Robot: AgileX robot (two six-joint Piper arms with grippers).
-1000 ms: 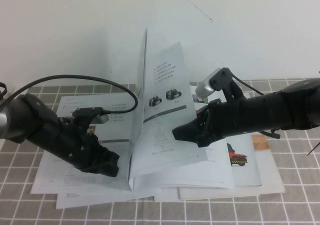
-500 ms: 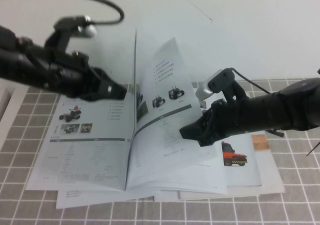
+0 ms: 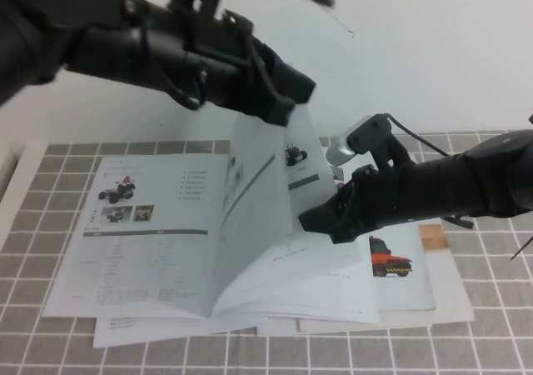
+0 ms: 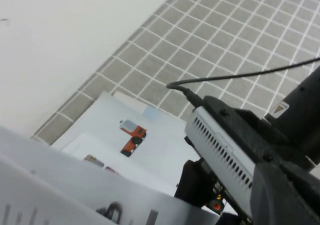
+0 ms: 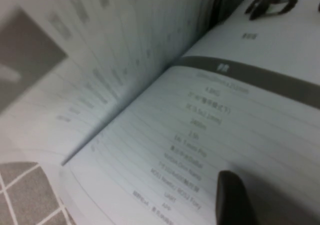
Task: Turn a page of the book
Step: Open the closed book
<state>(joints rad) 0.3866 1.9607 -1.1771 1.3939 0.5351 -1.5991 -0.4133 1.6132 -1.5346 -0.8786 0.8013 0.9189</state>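
Book (image 3: pixel 158 242) lies open on tiled worktop (image 3: pixel 50 342), atop loose sheets. Page (image 3: pixel 250 208) stands tilted over the spine, top edge at left end effector (image 3: pixel 287 100), raised above the book; finger state can't tell. Right end effector (image 3: pixel 321 221) rests on right-hand pg; opening can't tell. Red-truck booklet (image 3: pixel 396 262) beneath right arm.

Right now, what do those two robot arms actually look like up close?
Both are matte black, chunky jointed limbs. The left gripper hangs above the open book; the right gripper rests on the book's right side. Each wrist carries a silver-grey vented camera box trailing a thin black cable. No sleeves show.
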